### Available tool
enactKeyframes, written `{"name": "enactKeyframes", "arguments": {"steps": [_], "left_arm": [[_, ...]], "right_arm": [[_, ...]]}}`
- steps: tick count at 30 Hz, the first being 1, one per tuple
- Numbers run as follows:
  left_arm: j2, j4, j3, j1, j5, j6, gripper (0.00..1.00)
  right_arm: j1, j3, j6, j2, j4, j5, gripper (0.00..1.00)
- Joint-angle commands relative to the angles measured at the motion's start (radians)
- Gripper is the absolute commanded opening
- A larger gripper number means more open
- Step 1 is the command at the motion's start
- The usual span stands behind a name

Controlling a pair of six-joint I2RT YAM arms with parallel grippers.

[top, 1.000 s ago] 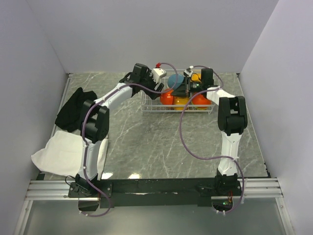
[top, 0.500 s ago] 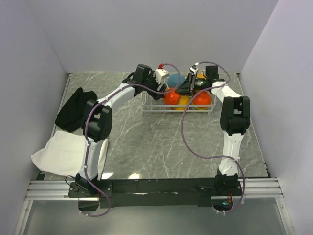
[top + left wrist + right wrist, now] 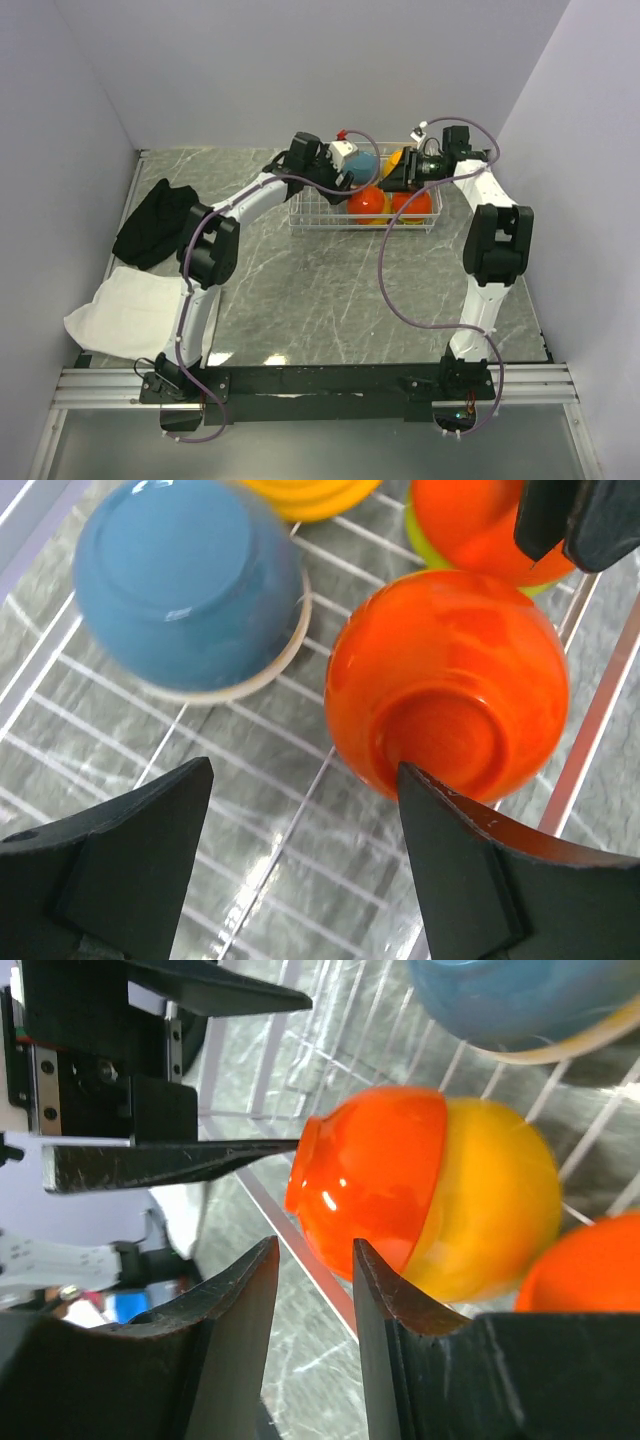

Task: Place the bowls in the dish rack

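two arms meet over the dish rack (image 3: 318, 222) at the far side of the table (image 3: 300, 290), and every bowl in view lies inside it. the bowls sit tipped on their sides, probably so they drain. the near orange bowl (image 3: 445, 680) caps a yellow-green bowl (image 3: 505, 1210), a nesting that likely saves room. the teal-blue bowl (image 3: 185, 585) rests just beside it, and a second orange bowl (image 3: 465, 520) sits behind. the left gripper (image 3: 300, 865) hovers low over the wires, jaws wide apart and grasping nothing; one fingertip is at the near orange bowl's base, though contact cannot be told. the right gripper (image 3: 310, 1300) faces that bowl from the other side, jaws partly parted and empty.
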Motion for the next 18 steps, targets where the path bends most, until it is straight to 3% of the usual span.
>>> {"name": "enactKeyframes", "arguments": {"steps": [1, 7, 18], "left_arm": [[0.026, 0.033, 0.063, -0.031, 0.024, -0.017, 0.81], [0.048, 0.052, 0.096, -0.05, 0.007, -0.029, 0.82], [0.052, 0.076, 0.127, -0.075, -0.017, -0.031, 0.83]], "right_arm": [[-0.011, 0.047, -0.109, -0.124, -0.063, 0.142, 0.44], [-0.012, 0.012, -0.174, -0.198, -0.068, 0.297, 0.44], [-0.013, -0.052, -0.168, -0.253, -0.043, 0.31, 0.44]]}}
